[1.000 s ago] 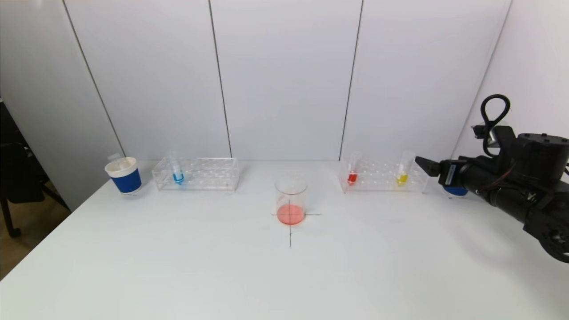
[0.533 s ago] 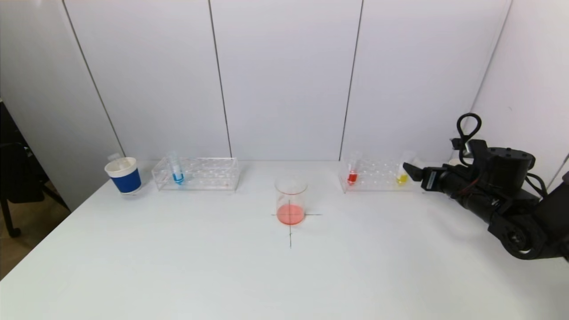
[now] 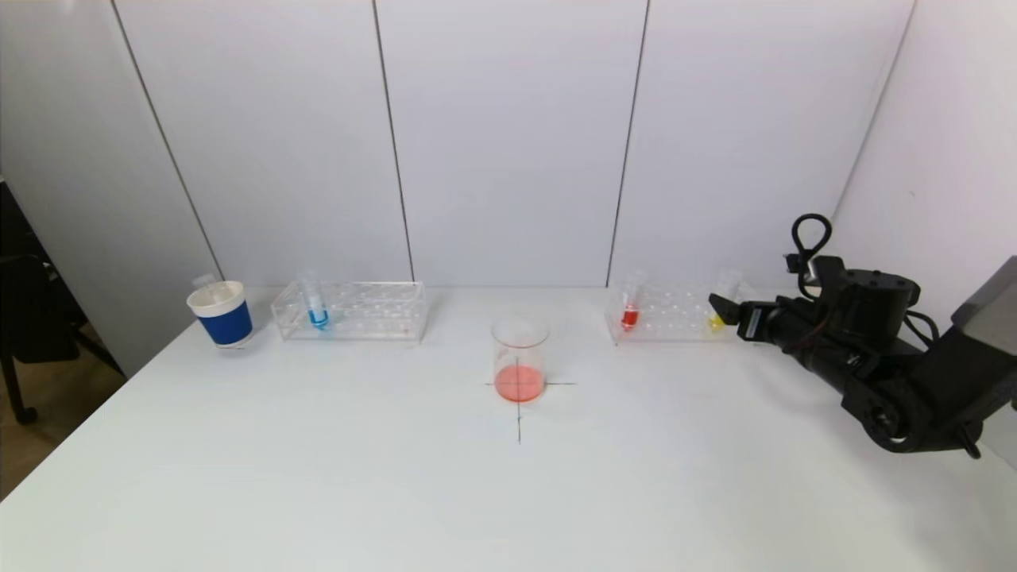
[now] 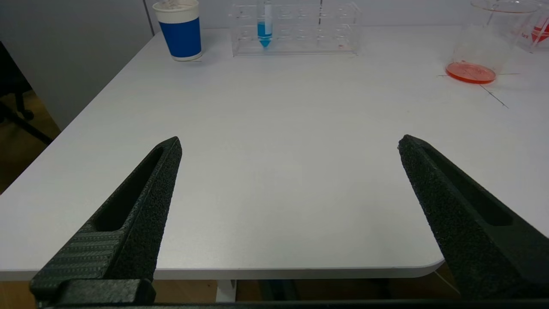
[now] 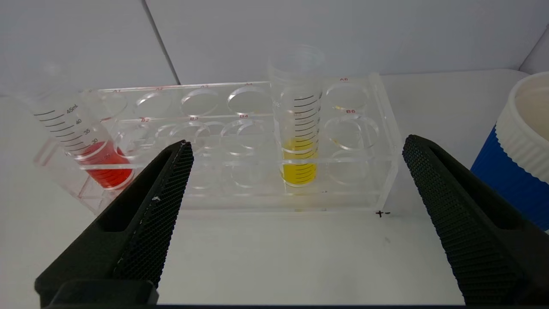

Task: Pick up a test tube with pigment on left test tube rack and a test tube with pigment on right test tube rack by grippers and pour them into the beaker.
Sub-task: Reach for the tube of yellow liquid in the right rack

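The left rack (image 3: 349, 310) holds a blue-pigment tube (image 3: 315, 306), also in the left wrist view (image 4: 265, 25). The right rack (image 3: 675, 314) holds a red-pigment tube (image 3: 631, 306) and a yellow-pigment tube (image 3: 721, 302). The beaker (image 3: 520, 357) with red liquid stands at the table's middle on a drawn cross. My right gripper (image 3: 723, 306) is open, low, just in front of the yellow tube (image 5: 298, 128), which lines up between its fingers. The red tube (image 5: 85, 141) leans at the rack's other end. My left gripper (image 4: 289, 143) is open and empty at the table's near edge, outside the head view.
A blue paper cup (image 3: 221, 314) stands left of the left rack. Another blue cup (image 5: 521, 146) stands right of the right rack, close to my right gripper's finger. White wall panels rise directly behind the racks.
My right arm has moved lower and leftward toward the right rack; its open gripper now sits right at the yellow tube. The tubes and beaker have not moved.
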